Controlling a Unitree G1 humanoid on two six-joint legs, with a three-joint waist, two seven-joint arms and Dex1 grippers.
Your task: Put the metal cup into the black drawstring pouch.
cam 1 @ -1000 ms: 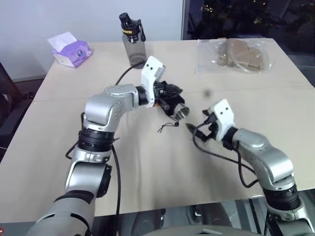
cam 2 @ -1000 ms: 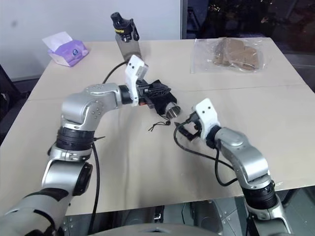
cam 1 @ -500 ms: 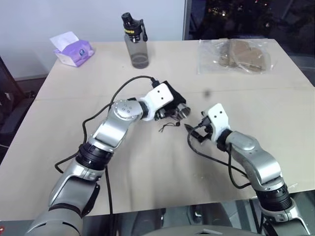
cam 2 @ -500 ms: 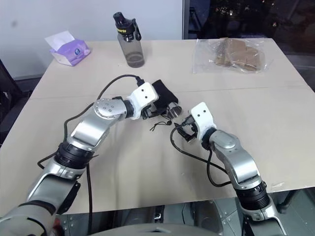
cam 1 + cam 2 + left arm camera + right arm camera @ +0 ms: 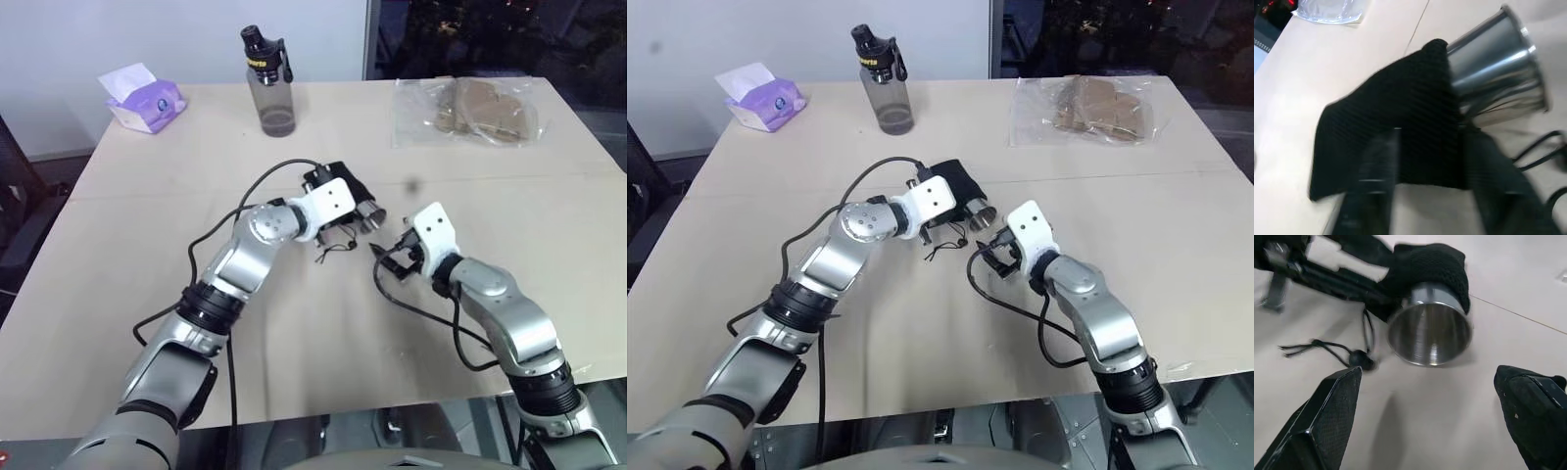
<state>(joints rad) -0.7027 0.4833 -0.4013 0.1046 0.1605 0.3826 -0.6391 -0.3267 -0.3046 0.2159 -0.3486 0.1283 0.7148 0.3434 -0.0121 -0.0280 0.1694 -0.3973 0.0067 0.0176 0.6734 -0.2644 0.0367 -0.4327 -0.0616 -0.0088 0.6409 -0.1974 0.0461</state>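
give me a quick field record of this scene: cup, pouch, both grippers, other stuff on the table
metal cup: on its side on the table, base partly inside the pouch, open rim sticking out
black drawstring pouch: lying on the table, cord and toggle trailing beside it
left gripper: fingers at the pouch fabric, grip unclear
right gripper: open, facing the cup's rim, apart from it
water bottle: upright, far side
tissue pack: far left corner
clear plastic bag: far right

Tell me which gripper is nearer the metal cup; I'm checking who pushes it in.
Left. The left gripper is at the black drawstring pouch around the metal cup; the open right gripper faces the cup's mouth, apart.
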